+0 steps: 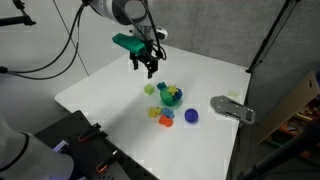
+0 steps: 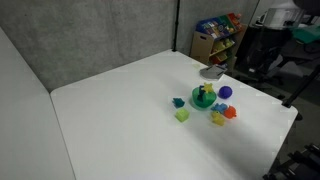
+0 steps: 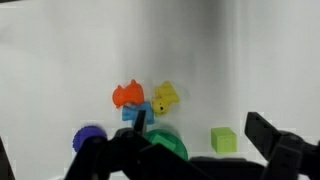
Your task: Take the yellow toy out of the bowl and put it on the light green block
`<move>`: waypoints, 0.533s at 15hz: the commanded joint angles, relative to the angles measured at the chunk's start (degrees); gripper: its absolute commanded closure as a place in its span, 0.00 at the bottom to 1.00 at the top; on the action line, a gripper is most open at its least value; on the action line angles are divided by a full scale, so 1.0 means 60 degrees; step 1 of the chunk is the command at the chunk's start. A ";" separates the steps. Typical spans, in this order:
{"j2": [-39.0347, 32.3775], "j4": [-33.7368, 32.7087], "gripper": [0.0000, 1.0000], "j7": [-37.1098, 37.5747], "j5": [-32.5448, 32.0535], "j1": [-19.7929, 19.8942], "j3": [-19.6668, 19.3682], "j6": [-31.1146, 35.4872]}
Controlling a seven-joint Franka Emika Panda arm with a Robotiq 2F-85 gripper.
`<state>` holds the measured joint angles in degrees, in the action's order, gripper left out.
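The teal-green bowl (image 1: pixel 172 97) (image 2: pixel 204 99) stands mid-table. A small spot of bright yellow, the yellow toy (image 2: pixel 203 90), shows at its top. In the wrist view my gripper partly hides the bowl (image 3: pixel 168 143), and no yellow toy shows inside it. The light green block (image 3: pixel 224 139) (image 1: pixel 151 88) (image 2: pixel 182 116) sits on the table a short way from the bowl. My gripper (image 1: pixel 150 67) (image 3: pixel 198 125) is open and empty. It hangs well above the table, on the near side of the block and the bowl.
A yellow irregular piece (image 3: pixel 165 96), an orange piece (image 3: pixel 127 95) and a small blue piece (image 3: pixel 133 111) lie together near the bowl. A blue round piece (image 1: pixel 191 116) lies beside them. A grey object (image 1: pixel 232 108) lies near the table's edge. Shelves with toys (image 2: pixel 218 35) stand behind.
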<state>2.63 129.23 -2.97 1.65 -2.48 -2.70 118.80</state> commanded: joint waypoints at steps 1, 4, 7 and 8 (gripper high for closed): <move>-0.1478 -0.1111 0.00 0.0856 -0.0387 0.0159 0.0182 0.0577; -0.2492 -0.1712 0.00 0.1604 -0.0887 0.0080 0.0125 0.1234; -0.3514 -0.2361 0.00 0.2419 -0.1354 -0.0047 0.0000 0.1734; -0.3840 -0.2586 0.00 0.2650 -0.1464 -0.0085 -0.0040 0.1827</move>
<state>-14.62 119.15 8.30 -4.57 -2.50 -2.48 128.94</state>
